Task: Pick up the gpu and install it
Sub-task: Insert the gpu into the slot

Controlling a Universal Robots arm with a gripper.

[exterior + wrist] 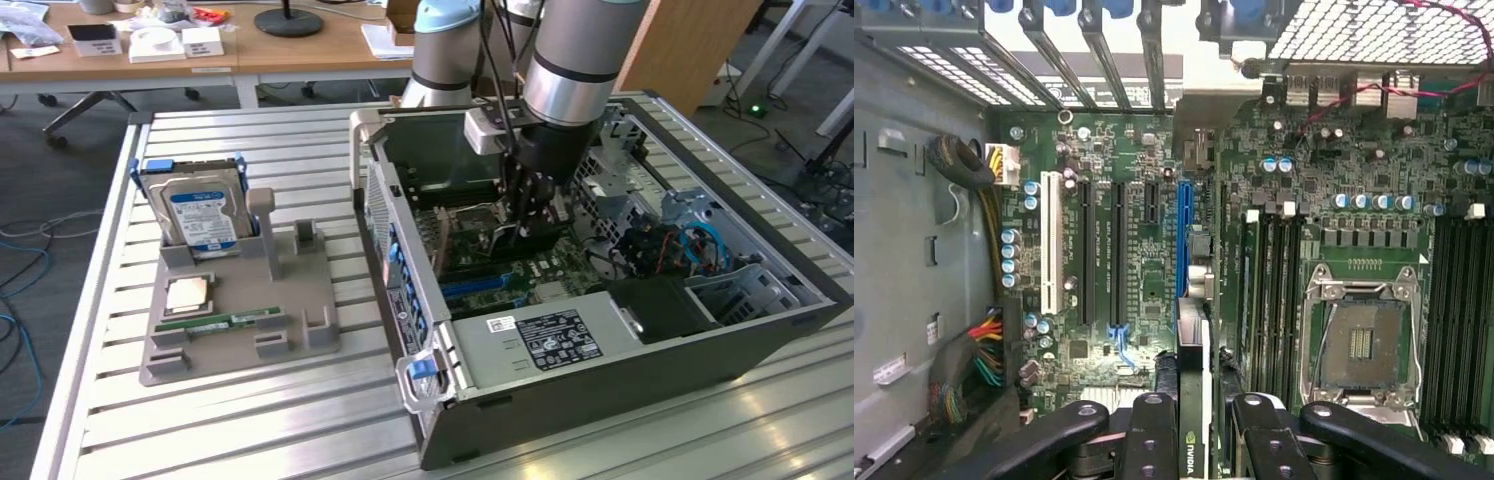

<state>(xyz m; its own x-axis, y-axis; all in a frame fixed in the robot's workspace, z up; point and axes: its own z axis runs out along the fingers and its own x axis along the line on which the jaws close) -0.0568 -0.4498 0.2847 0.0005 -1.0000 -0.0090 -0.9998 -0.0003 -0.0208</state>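
Wrist view: gpu (1194, 375) pinched edge-on over the motherboard (1144, 290).
Gripper (1199, 408) clamps gpu inside open computer case (667, 390), long axis in line with blue slot (1182, 230). Grey holder (227, 345), exterior view's left, keeps hard drive (200, 215) and memory stick (220, 323).

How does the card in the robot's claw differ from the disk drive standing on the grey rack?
The gpu is thin and dark; the hard drive is thicker and silver, in a blue frame. The gpu is gripped by the claw inside the open computer case, over the motherboard; the hard drive sits untouched in the grey rack outside it. Both stand on edge.
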